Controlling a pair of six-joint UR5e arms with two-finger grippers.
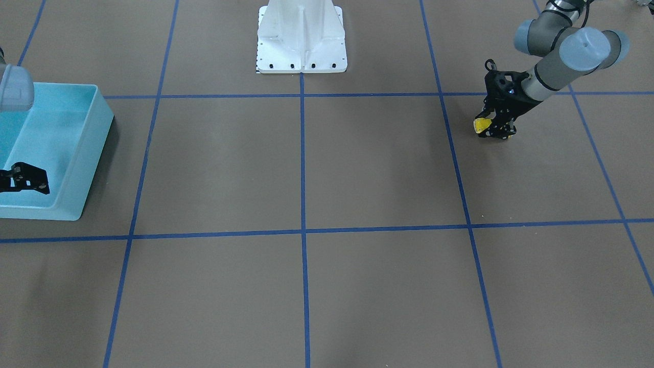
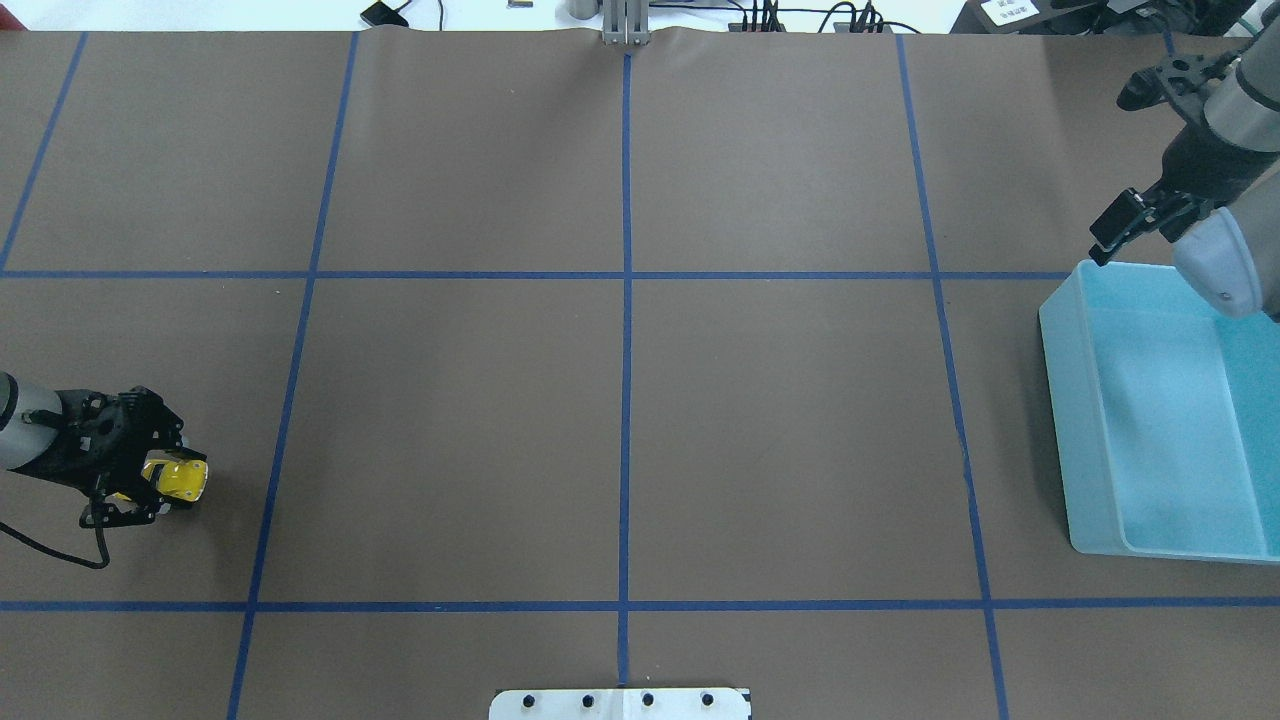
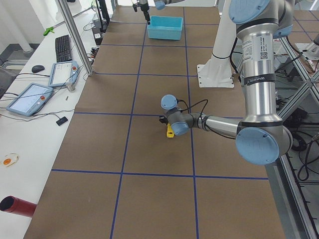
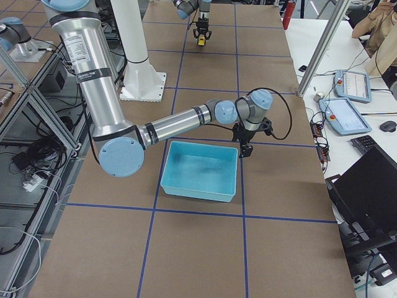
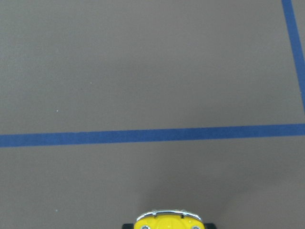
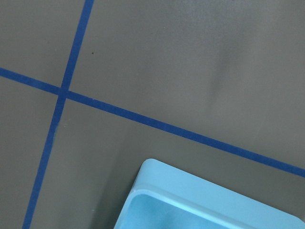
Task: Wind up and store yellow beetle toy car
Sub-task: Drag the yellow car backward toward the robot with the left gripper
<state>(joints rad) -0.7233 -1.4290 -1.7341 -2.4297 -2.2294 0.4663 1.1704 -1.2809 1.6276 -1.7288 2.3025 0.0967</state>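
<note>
The yellow beetle toy car (image 2: 178, 480) is between the fingers of my left gripper (image 2: 165, 482), low over the brown table near its left end. It also shows in the front view (image 1: 481, 125), held by the left gripper (image 1: 491, 128). In the left wrist view only its pale bumper and yellow nose (image 5: 167, 221) show at the bottom edge. I cannot tell whether its wheels touch the table. My right gripper (image 2: 1125, 228) looks open and empty, and hovers at the far rim of the light blue bin (image 2: 1062, 400).
The bin (image 1: 99, 122) stands at the table's right end and looks empty inside. The white robot base (image 1: 301, 41) sits at the middle of the near edge. Blue tape lines (image 2: 626, 400) divide the table into squares. Tablets and a keyboard lie beyond the far edge.
</note>
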